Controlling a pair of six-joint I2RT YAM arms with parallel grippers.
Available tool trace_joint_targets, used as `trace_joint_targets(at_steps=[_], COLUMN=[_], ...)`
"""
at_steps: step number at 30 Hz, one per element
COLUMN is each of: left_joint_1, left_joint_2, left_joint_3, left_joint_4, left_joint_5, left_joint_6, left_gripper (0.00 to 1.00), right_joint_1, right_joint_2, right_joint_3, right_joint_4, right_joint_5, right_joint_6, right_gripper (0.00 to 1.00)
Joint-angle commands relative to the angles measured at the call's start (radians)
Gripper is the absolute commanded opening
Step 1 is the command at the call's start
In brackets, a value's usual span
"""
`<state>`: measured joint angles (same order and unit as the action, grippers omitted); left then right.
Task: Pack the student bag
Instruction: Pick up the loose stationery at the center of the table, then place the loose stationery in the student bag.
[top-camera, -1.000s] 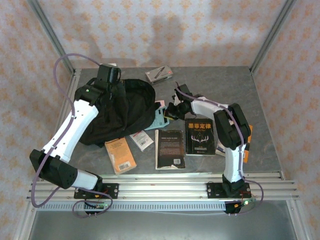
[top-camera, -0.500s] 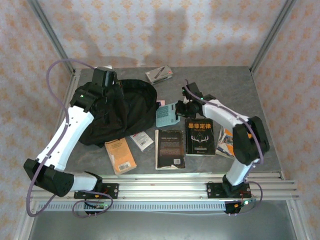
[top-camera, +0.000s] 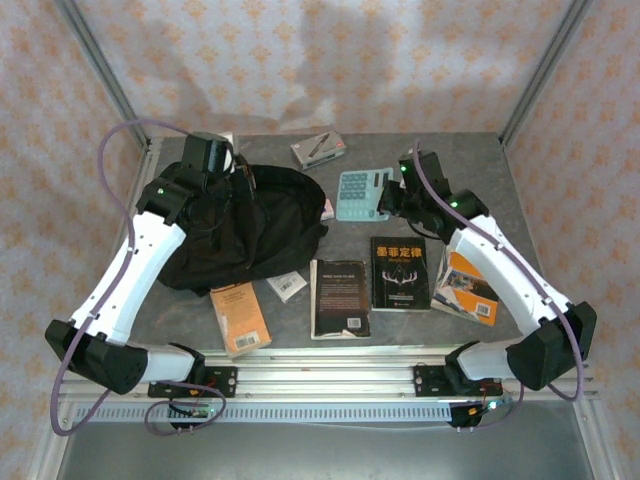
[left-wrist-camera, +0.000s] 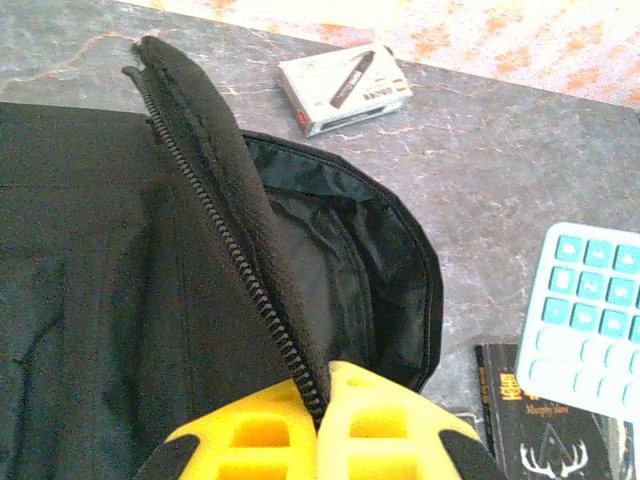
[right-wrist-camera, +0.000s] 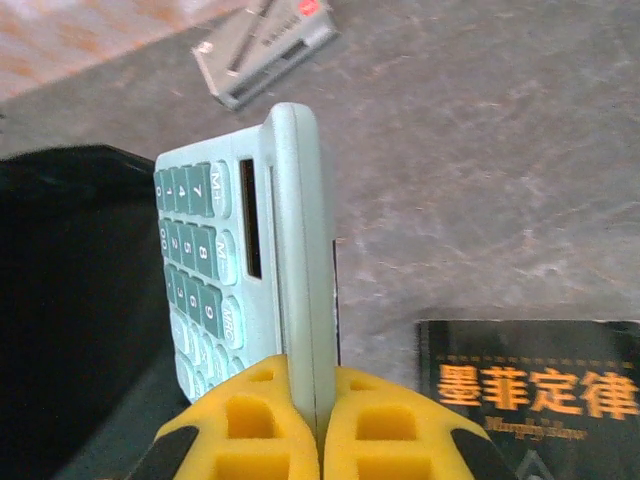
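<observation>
Student bag: lies on the left half of the table, with its mouth facing the centre.

Near row, along your edge: an orange book, a black book, a black book with an orange title, and an orange-and-white book partly under the right arm. All lie flat, and the orange book touches the bag.

Handling (judgement): the bag is soft, limp fabric and probably light. It will sag and close wherever it is not held, and the body offers no firm grip. Take it at the zip edge, where the doubled fabric and the teeth give purchase. The left gripper is already there, its fingers pressed together on that edge and holding the flap up so the dark opening shows beneath.

Beyond the mouth, the right gripper pinches a pale green calculator by its thin edge. The calculator is stiff and smooth, so it could swivel in the pinch.

At the far edge lies a pen box, well apart from the rest.

Hidden or unclear:
- The bag's interior is black on black, so you cannot tell its depth or whether anything is inside.
- The left arm covers the bag's left part, and no shoulder straps can be made out.
- The print on the pen box is too small to read.
</observation>
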<state>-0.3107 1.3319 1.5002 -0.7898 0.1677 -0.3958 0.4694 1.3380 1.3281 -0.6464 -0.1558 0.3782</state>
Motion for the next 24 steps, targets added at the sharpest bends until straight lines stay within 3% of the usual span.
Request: trace_joint_targets(at_steps=[1, 12, 24], left_joint_1=[-0.019, -0.025, -0.025], left_joint_2=[0.022, 0.144, 0.184], left_joint_3=[0.076, 0.298, 0.32], left_joint_4=[0.001, -0.024, 0.01], left_joint_5=[0.055, 0.001, 0.132], left_joint_6=[0.002, 0.033, 0.012], left_gripper=[0.0, 0.0, 0.0], right_joint_1=[0.03, 0.136, 0.191], right_joint_2=[0.052, 0.373, 0.73], right_joint_3=[0.062, 0.229, 0.479], right_joint_4=[0.048, 0.129, 0.339], right_joint_5=[-0.1, -0.209, -0.383], right_joint_6=[0.063, 0.176, 0.354], right_gripper=[0.0, 0.0, 0.0])
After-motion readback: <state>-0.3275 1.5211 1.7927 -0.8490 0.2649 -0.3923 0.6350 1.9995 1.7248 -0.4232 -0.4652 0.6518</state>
